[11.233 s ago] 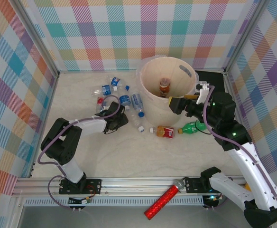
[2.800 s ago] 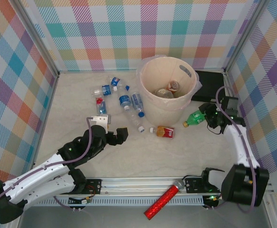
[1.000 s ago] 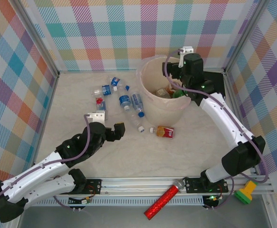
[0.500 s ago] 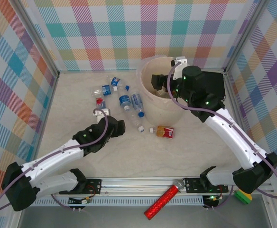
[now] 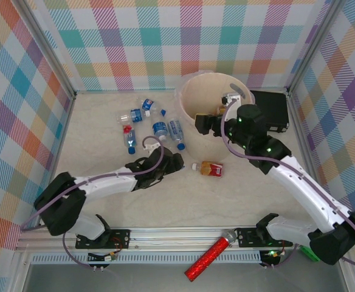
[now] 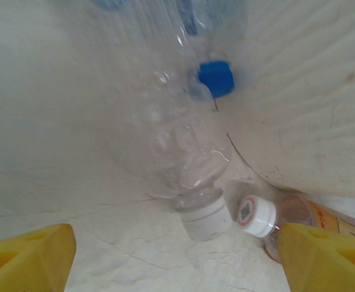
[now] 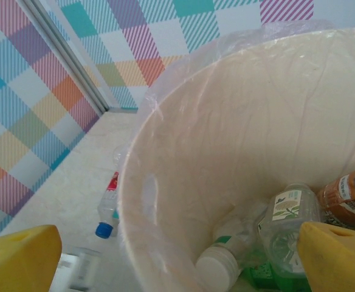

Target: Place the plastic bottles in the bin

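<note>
Top external | cream table (image 5: 238, 201), plaid walls (image 5: 165, 42) | left gripper (image 5: 175, 162), right gripper (image 5: 205, 123) wide, apparently empty

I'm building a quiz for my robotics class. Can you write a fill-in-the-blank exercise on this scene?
1. The right claw hangs at the rim of the bin with its jaws ___.
2. The glittery tube lying on the near rail is ___ in colour.
3. In the top view, the black case lies to the ___ of the bin.
Missing words: open; red; right.
</note>
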You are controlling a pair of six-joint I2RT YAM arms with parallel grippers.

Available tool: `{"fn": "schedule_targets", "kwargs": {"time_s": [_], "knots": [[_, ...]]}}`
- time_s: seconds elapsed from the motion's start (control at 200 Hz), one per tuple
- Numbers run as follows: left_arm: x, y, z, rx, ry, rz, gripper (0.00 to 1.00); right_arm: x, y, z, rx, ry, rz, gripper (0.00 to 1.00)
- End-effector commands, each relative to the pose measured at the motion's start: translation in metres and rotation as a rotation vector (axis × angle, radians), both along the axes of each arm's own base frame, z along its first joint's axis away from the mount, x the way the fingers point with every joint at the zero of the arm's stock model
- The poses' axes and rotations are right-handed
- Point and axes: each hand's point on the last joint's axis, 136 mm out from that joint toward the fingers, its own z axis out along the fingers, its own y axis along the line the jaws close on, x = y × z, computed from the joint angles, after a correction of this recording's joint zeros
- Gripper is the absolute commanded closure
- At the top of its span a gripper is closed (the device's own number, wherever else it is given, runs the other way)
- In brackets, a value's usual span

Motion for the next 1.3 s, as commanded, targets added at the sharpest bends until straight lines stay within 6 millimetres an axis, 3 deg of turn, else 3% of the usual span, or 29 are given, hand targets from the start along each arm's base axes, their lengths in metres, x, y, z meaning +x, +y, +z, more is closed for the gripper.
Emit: {"fn": "schedule_targets", "kwargs": {"time_s": [0.0, 0.115, 0.285, 0.495, 0.775, 0.91, 1.135, 1.295], "knots": [[0.013, -0.030, 0.008, -0.103, -0.009, 0.014, 0.16, -0.012, -0.002, 0.019, 0.078, -0.038, 0.016, 0.01], [0.018, -0.035, -0.011, -0.090, 0.028, 0.036, 0.22, -0.021, -0.009, 0.027, 0.087, -0.058, 0.013, 0.01], [0.024, -0.037, -0.025, -0.069, 0.039, 0.060, 0.27, -0.029, -0.015, 0.034, 0.092, -0.072, 0.015, 0.01], [0.029, -0.047, -0.041, -0.073, 0.058, 0.061, 0.42, -0.032, -0.014, 0.037, 0.097, -0.065, 0.024, 0.01], [0.031, -0.029, -0.052, -0.017, 0.055, 0.116, 0.52, -0.035, -0.012, 0.042, 0.118, -0.048, 0.039, 0.01], [0.030, -0.022, -0.050, -0.021, 0.045, 0.133, 0.63, -0.035, -0.007, 0.045, 0.124, -0.040, 0.052, 0.01], [0.020, -0.010, -0.036, -0.023, 0.018, 0.127, 0.68, -0.034, 0.001, 0.047, 0.125, -0.033, 0.067, 0.01], [0.010, 0.000, -0.010, -0.014, -0.043, 0.105, 0.68, -0.035, 0.010, 0.044, 0.118, -0.020, 0.081, 0.01]]}}
